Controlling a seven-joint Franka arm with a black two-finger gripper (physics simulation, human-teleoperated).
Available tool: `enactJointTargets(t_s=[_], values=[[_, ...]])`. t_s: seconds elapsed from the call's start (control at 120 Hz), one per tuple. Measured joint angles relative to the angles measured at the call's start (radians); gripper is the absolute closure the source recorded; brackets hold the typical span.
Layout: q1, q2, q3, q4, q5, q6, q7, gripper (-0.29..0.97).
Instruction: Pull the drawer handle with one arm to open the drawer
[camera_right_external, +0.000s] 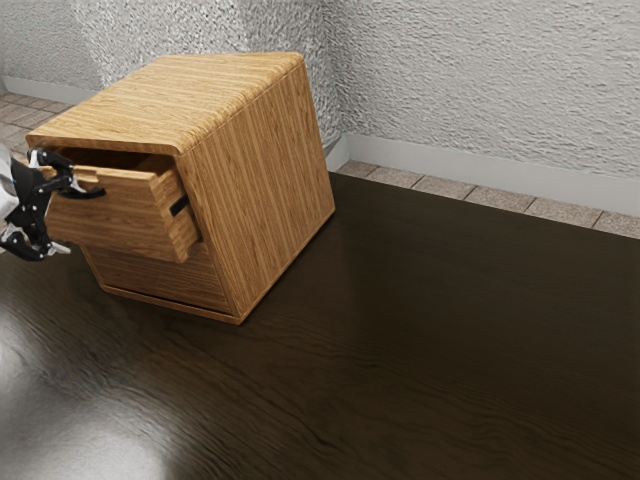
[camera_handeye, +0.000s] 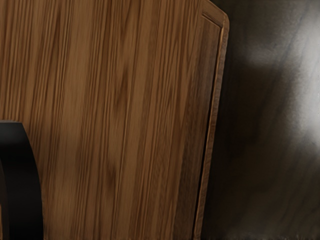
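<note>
A light wooden cabinet (camera_right_external: 255, 170) stands tilted on the dark floor. Its upper drawer (camera_right_external: 125, 215) is pulled partly out toward the exterior view's left, and a dark gap shows behind its front. My gripper (camera_right_external: 55, 215) is at the drawer front on the exterior view's far left, open, with one finger (camera_right_external: 70, 186) near the front's top edge and the other lower down. The hand hides the handle there. In the wrist view the wooden drawer front (camera_handeye: 110, 120) is very close, and a black curved part (camera_handeye: 20, 185) sits right under the hand.
Dark glossy floor (camera_right_external: 430, 340) spreads wide to the exterior view's right and front. A rough white wall (camera_right_external: 480, 70) with a pale baseboard runs behind the cabinet. A lower drawer front (camera_right_external: 160, 280) is shut.
</note>
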Motion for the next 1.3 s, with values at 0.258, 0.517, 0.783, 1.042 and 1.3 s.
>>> enactJointTargets(t_s=[0.258,0.517,0.783,1.042,1.3], values=[[0.132,-0.038,-0.103,-0.067,-0.021,0.000,-0.003,0.11],[0.258,-0.102,-0.203,-0.150,-0.048,-0.001,-0.005,0.12],[0.362,-0.181,-0.260,-0.225,-0.051,-0.004,-0.005,0.11],[0.443,-0.258,-0.313,-0.294,-0.061,-0.010,-0.006,0.08],[0.517,-0.358,-0.357,-0.358,-0.070,-0.030,-0.004,0.12]])
